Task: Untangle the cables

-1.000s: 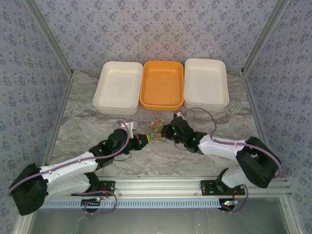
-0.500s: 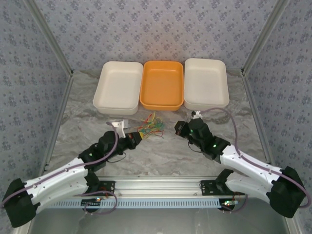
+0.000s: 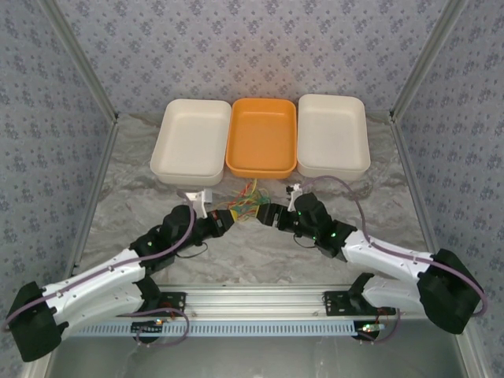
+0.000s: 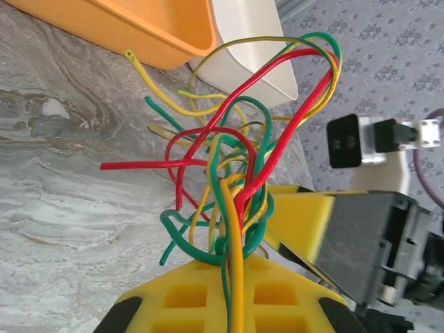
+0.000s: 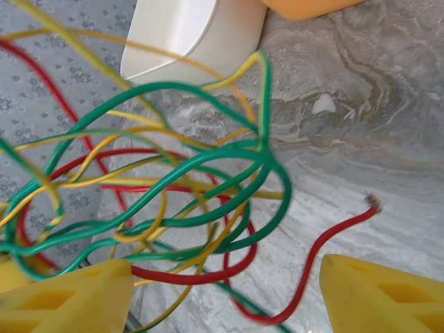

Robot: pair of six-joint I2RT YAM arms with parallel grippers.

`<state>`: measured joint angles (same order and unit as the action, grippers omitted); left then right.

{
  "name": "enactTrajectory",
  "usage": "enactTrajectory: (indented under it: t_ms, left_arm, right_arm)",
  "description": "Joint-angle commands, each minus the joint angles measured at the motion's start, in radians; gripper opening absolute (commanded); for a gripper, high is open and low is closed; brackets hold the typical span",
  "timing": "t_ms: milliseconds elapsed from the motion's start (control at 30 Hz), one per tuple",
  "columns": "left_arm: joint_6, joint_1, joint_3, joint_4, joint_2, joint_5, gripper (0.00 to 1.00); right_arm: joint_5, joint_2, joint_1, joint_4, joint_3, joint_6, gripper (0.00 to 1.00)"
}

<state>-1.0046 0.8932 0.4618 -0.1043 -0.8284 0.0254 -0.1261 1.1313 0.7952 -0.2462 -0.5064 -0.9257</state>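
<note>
trays [image 3: 261, 138] abreast on table [image 3: 126, 197], cables [image 3: 247, 206] before

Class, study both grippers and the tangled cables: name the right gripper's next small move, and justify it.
Probably close the right gripper on the red cable running between its open jaws, then ease it away from the rest. The left gripper is shut on the cables, anchoring them.

Three trays sit on the surface [image 3: 260, 256]: two cream, the left cream tray [image 3: 191, 140] and the right cream tray [image 3: 334, 134], plus one orange tray [image 3: 262, 138]. One tangled bunch of cables [image 3: 248, 203] shows three colours, green, red and yellow; the number of strands cannot be told. Two hands: left hand [image 3: 227, 220], right hand [image 3: 272, 214].
</note>
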Motion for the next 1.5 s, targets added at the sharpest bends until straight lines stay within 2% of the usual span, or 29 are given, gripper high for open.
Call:
enactTrajectory:
  t_ms: [0, 200, 333, 433, 533, 567, 800, 900, 1100, 1200, 1367, 1467]
  left_arm:
    - [-0.038, 0.006, 0.056, -0.009, -0.007, 0.053, 0.0]
    - [-0.075, 0.006, 0.1, 0.042, -0.046, 0.105, 0.0]
    - [-0.081, 0.006, 0.104, 0.027, -0.053, 0.115, 0.0]
    - [-0.082, 0.006, 0.107, 0.027, -0.051, 0.123, 0.0]
    - [-0.08, 0.006, 0.103, 0.044, -0.046, 0.12, 0.0]
    - [-0.08, 0.006, 0.098, 0.049, -0.038, 0.114, 0.0]
    - [-0.091, 0.003, 0.032, 0.054, 0.086, -0.002, 0.0]
    - [-0.06, -0.007, 0.072, 0.163, 0.088, -0.011, 0.0]
    - [0.068, -0.008, 0.163, 0.285, -0.061, 0.049, 0.0]
    - [0.112, -0.008, 0.218, 0.456, -0.113, -0.076, 0.0]
    - [0.144, -0.008, 0.236, 0.524, -0.114, -0.185, 0.0]
    - [0.156, -0.01, 0.252, 0.569, -0.135, -0.221, 0.0]
  right_arm:
    - [-0.062, 0.02, -0.037, -0.075, 0.009, 0.02, 0.72]
    - [-0.151, 0.049, -0.066, -0.118, -0.042, 0.034, 0.69]
    - [-0.179, 0.097, -0.067, -0.13, -0.069, 0.026, 0.54]
    - [-0.165, 0.094, -0.073, -0.15, -0.052, 0.012, 0.34]
    - [-0.11, 0.04, -0.083, -0.11, -0.043, 0.013, 0.04]
    - [-0.067, 0.007, -0.083, -0.064, -0.044, 0.019, 0.0]
    - [0.128, -0.235, -0.112, 0.204, -0.039, 0.044, 0.0]
    - [0.156, -0.296, -0.121, 0.294, -0.063, 0.076, 0.0]
    - [0.237, -0.304, -0.119, 0.458, -0.193, 0.155, 0.0]
    - [0.345, -0.301, -0.119, 0.605, -0.273, 0.173, 0.0]
    - [0.417, -0.302, -0.141, 0.728, -0.339, 0.179, 0.0]
    - [0.401, -0.307, -0.162, 0.727, -0.345, 0.179, 0.0]
